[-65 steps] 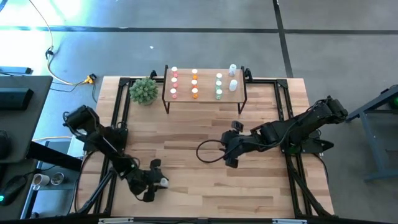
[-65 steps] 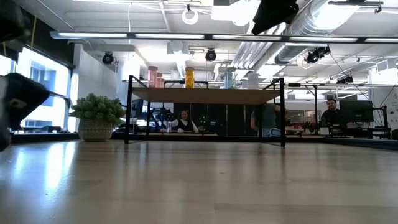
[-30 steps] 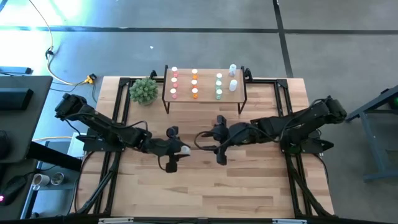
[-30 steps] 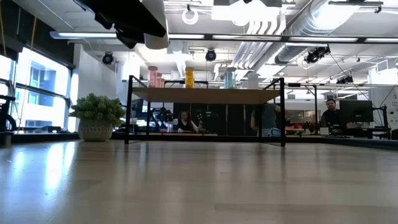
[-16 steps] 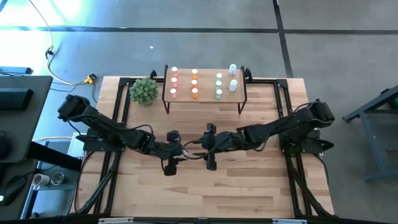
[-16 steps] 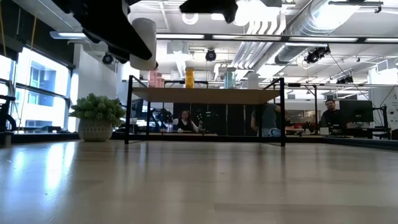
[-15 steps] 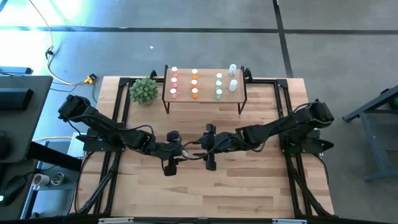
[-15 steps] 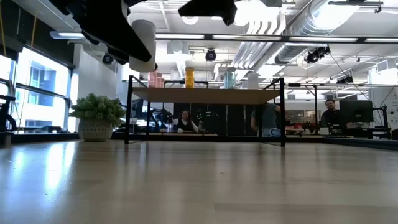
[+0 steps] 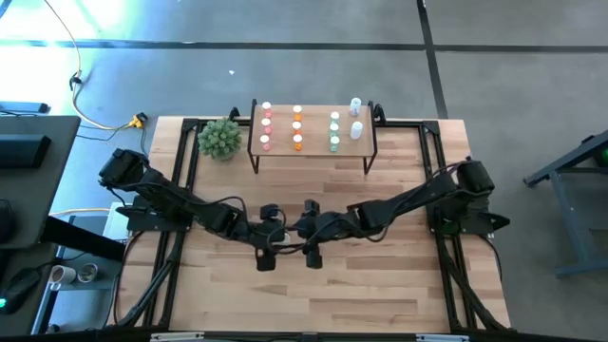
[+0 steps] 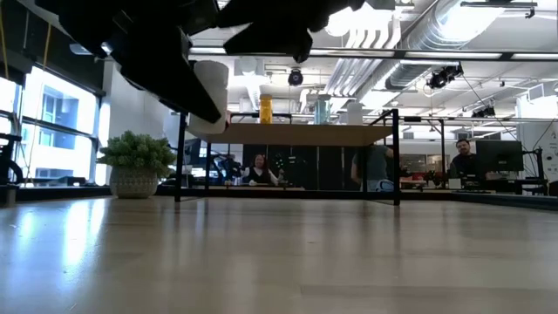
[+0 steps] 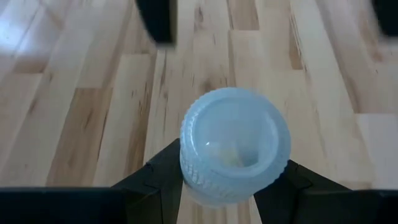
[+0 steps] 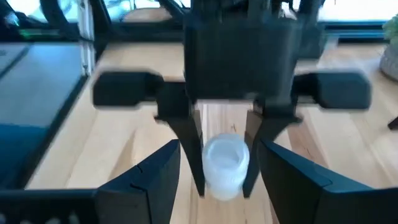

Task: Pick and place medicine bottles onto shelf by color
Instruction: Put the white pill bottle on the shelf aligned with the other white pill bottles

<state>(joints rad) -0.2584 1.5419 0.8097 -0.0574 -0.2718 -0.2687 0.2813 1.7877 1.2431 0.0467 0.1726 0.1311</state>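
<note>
A: What does the left gripper (image 11: 227, 190) hold, and where?

B: It is closed on a clear white-capped bottle (image 11: 235, 152), carried above the middle of the table (image 9: 399, 285). In the right wrist view the bottle (image 12: 225, 165) sits between the left gripper's two fingers (image 12: 189, 146), cap end toward the left arm.

A: And the right gripper (image 12: 214, 186)?

B: It stands wide, its fingertips still short of the bottle, not yet touching so far as can be seen. In the high view the two grippers meet nose to nose, left gripper (image 9: 269, 237) against right gripper (image 9: 306, 236).

A: So the step in hand is a handover?

B: Most likely. Done well, the right gripper closes squarely on the free part of the bottle, clear of the left gripper's fingers; only then should the left release, or the bottle may drop.

A: Where is the destination?

B: The shelf (image 9: 313, 150) lies well beyond both grippers at the far edge, with coloured bottles (image 9: 297, 128) already in columns and white ones (image 9: 356, 119) on its right end.
</note>
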